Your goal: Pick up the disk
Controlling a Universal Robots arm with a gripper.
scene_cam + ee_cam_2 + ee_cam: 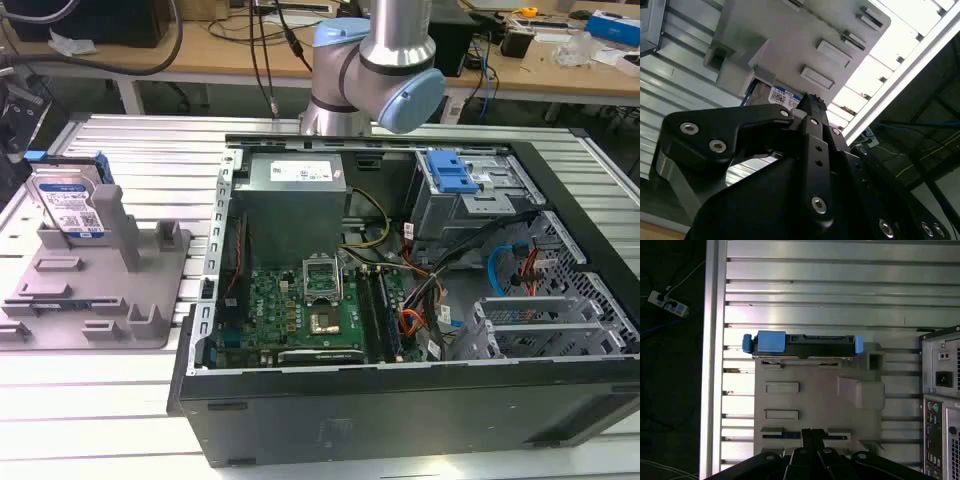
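Ribbed aluminium makes the bench [150,150] below me, and behind it stand wooden worktables with cables and loose parts. An open computer case [400,420] takes the middle of the bench and the side at the exterior view's right. The grey holder [110,300] lies just beside the case, close to the bench edge at the exterior view's left.

The disk [68,205] stands upright on one edge in this holder, at the holder corner that points to the far left corner of the bench in the exterior view. Its white-and-blue label faces outward, and an upright post [112,225] of the holder is just beside it.

In the first wrist view my fingers [808,439] are pressed together with nothing between them. They hang over the holder [815,395] at the edge opposite to the disk [805,344], so I am not touching it.

I judge that the approach is the step in hand. To do it well, I think the fingers must come directly over the upper edge of the disk and part wider than its thin body. The pads should take the two flat faces, in the middle between the blue rails [771,341], because that plastic may bend. A straight descent would keep me off the post, and a straight pull upward seems safest against jamming in the slot.
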